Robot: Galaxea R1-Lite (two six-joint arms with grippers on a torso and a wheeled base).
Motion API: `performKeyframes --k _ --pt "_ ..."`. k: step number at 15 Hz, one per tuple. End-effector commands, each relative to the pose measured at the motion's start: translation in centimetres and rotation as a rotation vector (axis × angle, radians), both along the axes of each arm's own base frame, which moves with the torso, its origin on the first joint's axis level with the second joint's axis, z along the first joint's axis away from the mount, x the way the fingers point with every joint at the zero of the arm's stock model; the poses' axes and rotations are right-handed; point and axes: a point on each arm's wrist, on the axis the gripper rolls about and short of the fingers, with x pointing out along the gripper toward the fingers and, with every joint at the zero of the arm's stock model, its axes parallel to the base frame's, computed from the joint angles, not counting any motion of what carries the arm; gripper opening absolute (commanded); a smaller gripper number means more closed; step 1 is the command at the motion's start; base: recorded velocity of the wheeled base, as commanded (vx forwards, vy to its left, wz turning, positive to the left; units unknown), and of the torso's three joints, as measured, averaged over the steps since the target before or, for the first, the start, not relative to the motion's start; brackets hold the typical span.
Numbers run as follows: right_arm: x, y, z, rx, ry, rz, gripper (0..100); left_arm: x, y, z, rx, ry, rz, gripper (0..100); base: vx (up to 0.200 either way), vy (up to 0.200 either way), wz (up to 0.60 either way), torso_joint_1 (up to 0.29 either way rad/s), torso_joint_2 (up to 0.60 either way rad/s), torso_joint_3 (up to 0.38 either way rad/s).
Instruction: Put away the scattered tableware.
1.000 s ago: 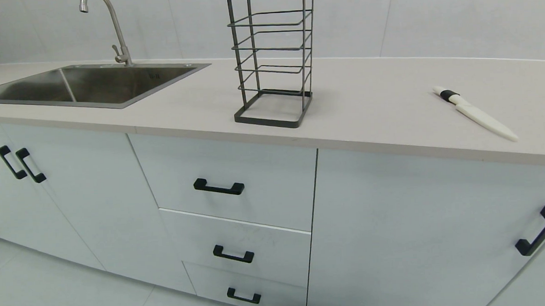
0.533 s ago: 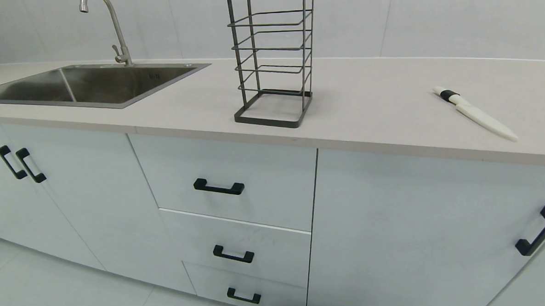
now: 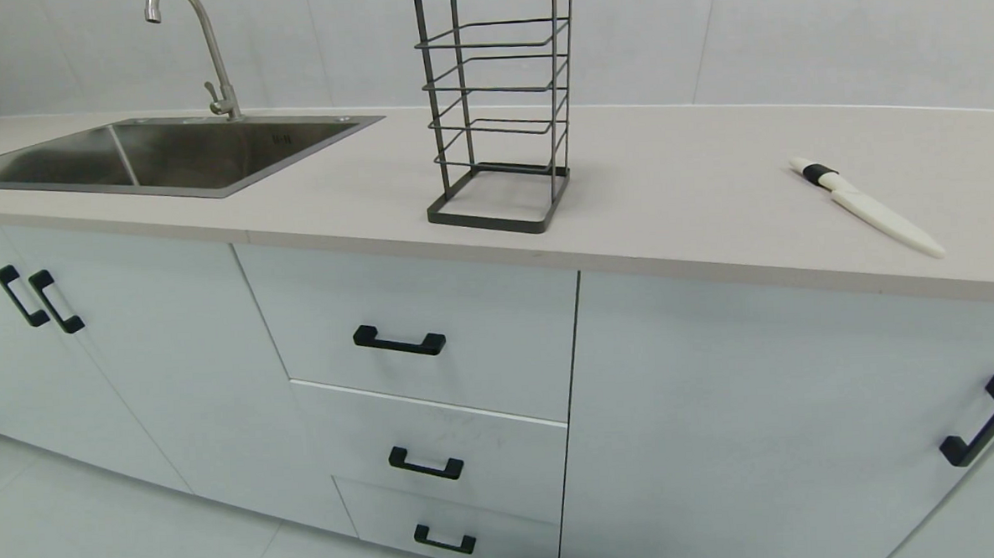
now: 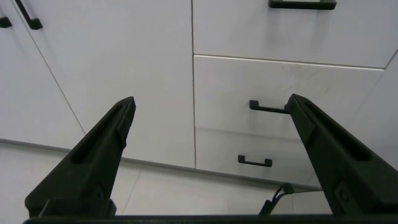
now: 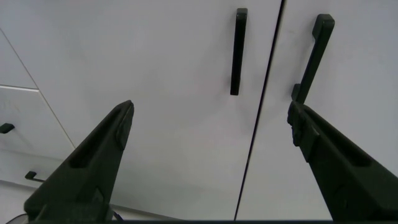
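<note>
Left gripper (image 4: 211, 102) and right gripper (image 5: 211, 107) are hanging spread, empty. Slim white black-banded knife (image 3: 867, 208) is lying above them: likely light, stiff, slick; grip the banded end.

left claw (image 4: 211, 102) spread wide, drawers (image 4: 280, 81) beyond

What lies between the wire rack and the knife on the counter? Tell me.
Nothing: in the head view, the counter between wire rack and knife is bare.

Sink (image 3: 206, 149) (faucet (image 3: 213, 48) behind) in countertop (image 3: 669, 196); drawers (image 3: 482, 313) below.
</note>
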Motion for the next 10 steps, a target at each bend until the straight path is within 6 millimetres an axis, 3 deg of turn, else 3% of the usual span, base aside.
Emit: performKeyframes --k 1,3,7,10 --pt "0.01 0.0 -0.01 0.0 0.002 -0.001 100 0.01 0.01 0.02 -0.002 0.0 0.005 100 0.0 0.0 0.0 0.0 0.0 0.0" --pt "0.01 0.0 -0.01 0.0 0.002 -0.001 100 0.01 0.01 0.0 0.001 0.002 0.004 100 0.0 0.0 0.0 0.0 0.0 0.0" --pt "0.0 0.0 -0.01 0.002 0.0 -0.001 100 0.01 0.01 0.0 0.001 0.002 0.002 100 0.0 0.0 -0.6 0.004 0.0 0.002" --pt "0.0 0.0 -0.01 0.0 0.0 -0.001 100 0.02 0.01 -0.04 -0.001 0.003 0.004 100 0.0 0.0 0.0 0.0 0.0 0.0"
